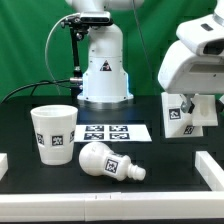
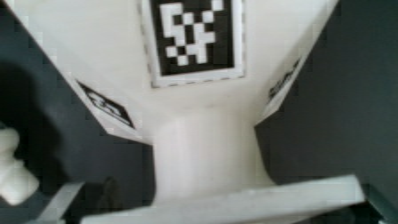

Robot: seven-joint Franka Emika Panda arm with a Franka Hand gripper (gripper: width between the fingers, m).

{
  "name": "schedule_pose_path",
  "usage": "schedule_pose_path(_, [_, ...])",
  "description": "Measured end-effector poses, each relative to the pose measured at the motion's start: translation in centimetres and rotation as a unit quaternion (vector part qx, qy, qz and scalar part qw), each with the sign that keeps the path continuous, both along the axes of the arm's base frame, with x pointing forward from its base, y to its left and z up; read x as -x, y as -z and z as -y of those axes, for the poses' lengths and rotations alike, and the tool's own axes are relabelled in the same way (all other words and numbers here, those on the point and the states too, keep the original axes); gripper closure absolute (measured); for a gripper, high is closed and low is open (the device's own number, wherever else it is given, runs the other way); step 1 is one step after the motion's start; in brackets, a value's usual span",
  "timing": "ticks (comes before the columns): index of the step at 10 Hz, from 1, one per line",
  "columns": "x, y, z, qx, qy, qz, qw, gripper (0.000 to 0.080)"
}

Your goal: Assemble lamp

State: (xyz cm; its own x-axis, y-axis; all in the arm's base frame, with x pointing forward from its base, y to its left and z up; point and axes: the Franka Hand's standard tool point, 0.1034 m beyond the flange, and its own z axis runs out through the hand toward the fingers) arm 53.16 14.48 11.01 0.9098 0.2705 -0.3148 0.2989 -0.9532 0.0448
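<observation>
The lamp base (image 1: 186, 113), a blocky white wedge with square tags, is at the exterior view's right, between my gripper's (image 1: 189, 100) fingers. The gripper is shut on it from above. In the wrist view the base (image 2: 199, 110) fills the frame, tagged face up, with a dark finger (image 2: 63, 200) at one side. The cup-shaped shade (image 1: 54, 132) stands upright, open end up, at the exterior view's left. The round-headed bulb (image 1: 108, 162) lies on its side on the black table in front of the marker board (image 1: 113, 132).
The big white robot pedestal (image 1: 103, 65) with a triangle mark stands at the back centre. White rails (image 1: 210, 168) edge the table at both sides and the front (image 1: 100, 195). A white shape (image 2: 15, 165) shows at the wrist view's edge.
</observation>
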Motion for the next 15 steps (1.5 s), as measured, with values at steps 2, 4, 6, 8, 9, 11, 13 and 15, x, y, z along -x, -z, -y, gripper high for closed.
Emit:
schedule_pose_path(2, [-3.5, -2.9, 2.9, -0.066, 0.059, 0.047, 0.995, 0.0269])
schedule_pose_path(4, [-5.3, -3.8, 4.3, -0.093, 0.069, 0.152, 0.982, 0.0269])
schedule_pose_path(6, [-5.5, -3.5, 4.5, -0.101, 0.068, 0.221, 0.968, 0.0269])
schedule_pose_path(8, [-6.0, -3.3, 4.7, -0.108, 0.065, 0.287, 0.950, 0.0269])
schedule_pose_path(9, [-6.1, -3.1, 5.0, -0.109, 0.065, 0.306, 0.943, 0.0269])
schedule_pose_path(11, [-8.7, -2.9, 6.3, -0.114, 0.074, 0.394, 0.909, 0.0269])
schedule_pose_path(13, [-9.5, -2.1, 6.2, -0.118, 0.067, 0.453, 0.881, 0.0269])
schedule_pose_path(15, [-9.1, -1.5, 6.4, -0.116, 0.066, 0.448, 0.884, 0.0269])
